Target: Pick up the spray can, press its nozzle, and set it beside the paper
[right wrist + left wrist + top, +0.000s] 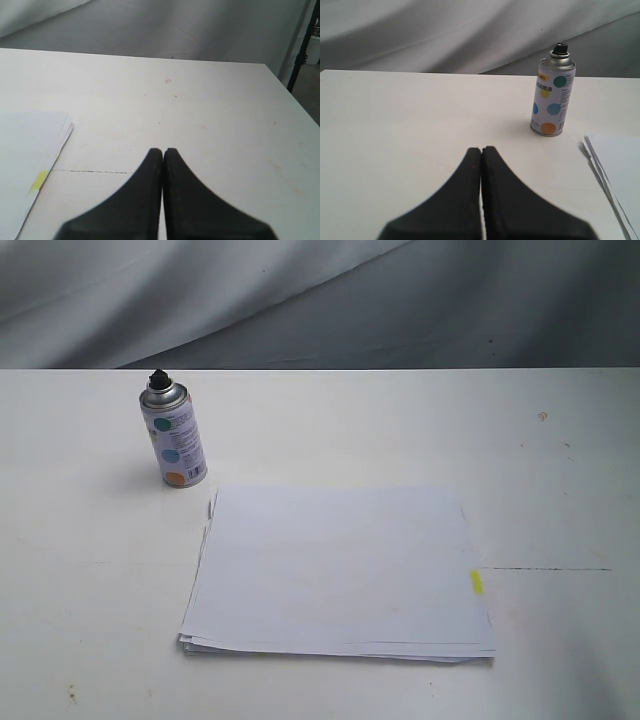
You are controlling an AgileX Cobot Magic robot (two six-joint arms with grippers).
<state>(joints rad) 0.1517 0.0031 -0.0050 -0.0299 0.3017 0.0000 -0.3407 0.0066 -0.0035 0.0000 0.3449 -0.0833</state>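
- The spray can (173, 438) is seen upright at upper left on the worktop (80, 570), near the paper (340, 570).
- The left hand (481, 150) and right hand (163, 151) are pressed together, empty.

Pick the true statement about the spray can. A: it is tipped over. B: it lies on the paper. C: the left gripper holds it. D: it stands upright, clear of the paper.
D: the spray can stands upright on the table, with a gap to the paper.
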